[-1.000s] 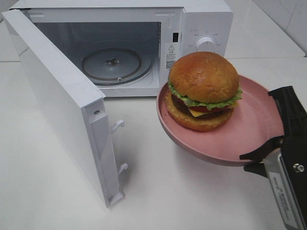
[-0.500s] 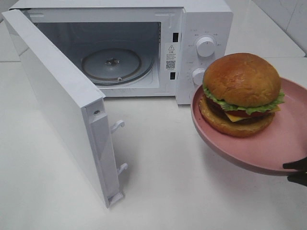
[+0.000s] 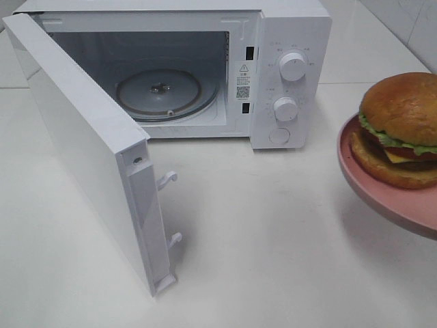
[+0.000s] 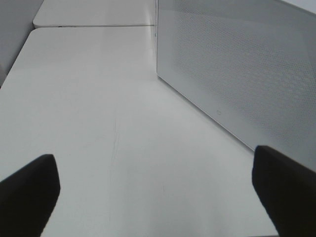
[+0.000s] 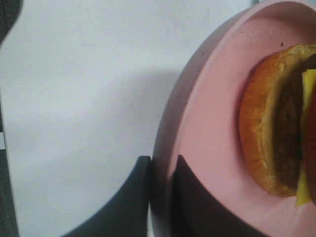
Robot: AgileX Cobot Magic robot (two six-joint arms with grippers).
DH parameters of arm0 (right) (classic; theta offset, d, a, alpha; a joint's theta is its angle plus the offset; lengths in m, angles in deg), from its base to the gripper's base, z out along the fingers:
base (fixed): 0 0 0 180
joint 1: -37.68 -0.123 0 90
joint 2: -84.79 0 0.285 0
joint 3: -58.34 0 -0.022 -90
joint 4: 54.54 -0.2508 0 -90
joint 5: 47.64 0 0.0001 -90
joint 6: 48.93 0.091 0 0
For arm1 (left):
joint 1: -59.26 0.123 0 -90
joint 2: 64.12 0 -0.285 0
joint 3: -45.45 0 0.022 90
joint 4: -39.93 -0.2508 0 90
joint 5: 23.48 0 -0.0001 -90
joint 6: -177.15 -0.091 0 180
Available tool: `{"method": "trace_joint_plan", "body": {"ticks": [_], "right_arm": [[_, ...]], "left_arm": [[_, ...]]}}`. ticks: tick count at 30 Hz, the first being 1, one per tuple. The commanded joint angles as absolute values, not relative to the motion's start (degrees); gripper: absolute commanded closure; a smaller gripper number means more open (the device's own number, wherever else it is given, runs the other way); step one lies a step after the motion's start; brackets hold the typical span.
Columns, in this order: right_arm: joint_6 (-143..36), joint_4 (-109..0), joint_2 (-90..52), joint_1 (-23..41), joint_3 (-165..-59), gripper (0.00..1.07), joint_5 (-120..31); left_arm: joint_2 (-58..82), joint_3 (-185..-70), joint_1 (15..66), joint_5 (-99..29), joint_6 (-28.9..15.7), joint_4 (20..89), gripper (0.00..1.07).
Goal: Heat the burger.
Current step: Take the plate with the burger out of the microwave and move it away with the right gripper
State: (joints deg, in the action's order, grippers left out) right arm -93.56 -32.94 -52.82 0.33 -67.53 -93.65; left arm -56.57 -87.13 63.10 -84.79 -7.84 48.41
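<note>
The burger [image 3: 403, 123], with its golden-brown bun, lettuce, cheese and patty, sits on a pink plate [image 3: 382, 195] held above the table at the right edge of the exterior high view, partly cut off. My right gripper [image 5: 162, 165] is shut on the plate's rim [image 5: 207, 128], one finger on each side, with the burger [image 5: 266, 133] beyond it. The right gripper is out of the exterior high view. My left gripper [image 4: 155, 182] is open and empty above the bare table, next to the microwave door [image 4: 237, 69].
The white microwave [image 3: 293, 27] stands at the back with its door [image 3: 82, 143] swung wide open to the left. Its glass turntable [image 3: 158, 92] carries nothing. Two knobs [image 3: 292, 66] are on its right panel. The white table [image 3: 273, 239] stretches in front.
The plate with the burger has moved right, away from the microwave opening, to the frame's right edge. The right gripper and arm have slid out of the exterior high view.
</note>
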Motion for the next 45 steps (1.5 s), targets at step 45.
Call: {"method": "trace_joint_plan", "body": {"ticks": [45], "right_arm": [[-14.78,-7.15,-18.15,0.21,-79.45,1.07,-106.19]], "left_arm": [[-57.03,-86.96,63.22,-84.67,-7.44,48.52,0.09]]}}
